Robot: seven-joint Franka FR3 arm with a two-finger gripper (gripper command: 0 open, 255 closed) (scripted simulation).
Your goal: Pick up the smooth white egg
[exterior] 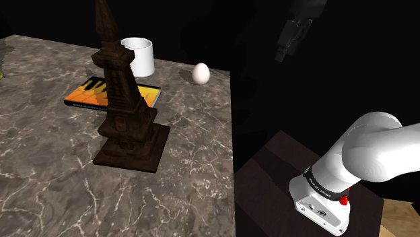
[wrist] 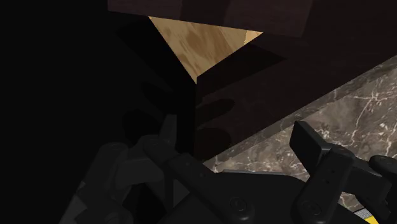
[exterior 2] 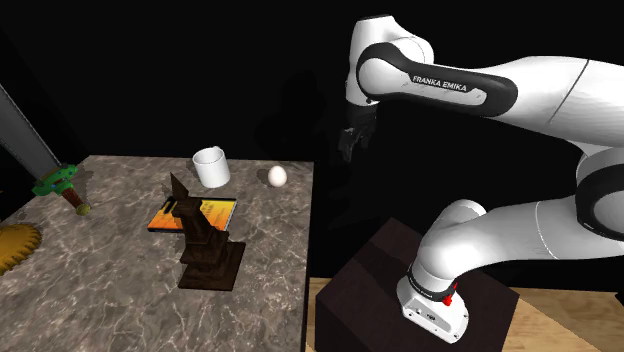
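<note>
Egg point(exterior: 200, 73), smooth, white and oval: you find it lying on the grey veined marble tabletop point(exterior: 188, 175), near the white cylindrical mug point(exterior: 139, 56), apart from it on the shoulder view's right. The all-black two-finger gripper point(exterior: 289, 42) hangs raised, farther from the mug than the egg, past the tabletop's edge. In the wrist view you see its fingers point(wrist: 310, 145) standing wide apart, gripping nothing. The dark brown tower model point(exterior: 124, 111) stands nearer the camera than the mug.
</note>
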